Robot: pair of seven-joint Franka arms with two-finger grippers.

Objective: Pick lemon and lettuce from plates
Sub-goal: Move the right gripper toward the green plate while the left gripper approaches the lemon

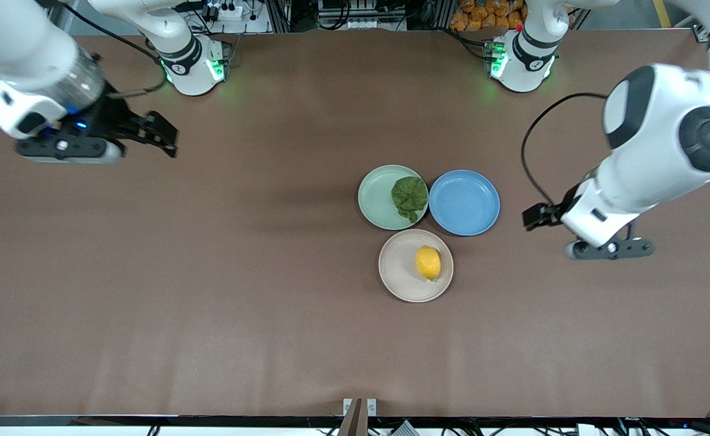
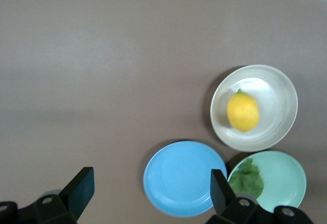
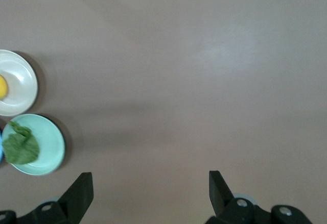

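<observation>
The yellow lemon (image 1: pixel 428 262) lies on the beige-cream plate (image 1: pixel 398 266), the plate nearest the front camera. The dark green lettuce (image 1: pixel 409 197) lies on the pale mint plate (image 1: pixel 374 197). My left gripper (image 1: pixel 535 217) is open and empty, up over bare table beside the blue plate, toward the left arm's end. Its wrist view shows the lemon (image 2: pixel 242 111), the beige plate (image 2: pixel 278 89), the lettuce (image 2: pixel 247 180) and the mint plate (image 2: pixel 288 175) ahead of the left gripper (image 2: pixel 150 191). My right gripper (image 1: pixel 164 136) is open and empty over bare table near the right arm's end; it shows as the right gripper (image 3: pixel 150 191) in its own wrist view.
An empty blue plate (image 1: pixel 464 201) touches the mint plate on the side toward the left arm's end; it also shows in the left wrist view (image 2: pixel 179 173). The right wrist view shows the mint plate (image 3: pixel 51 142) with the lettuce (image 3: pixel 20 146) and the beige plate (image 3: pixel 20 89).
</observation>
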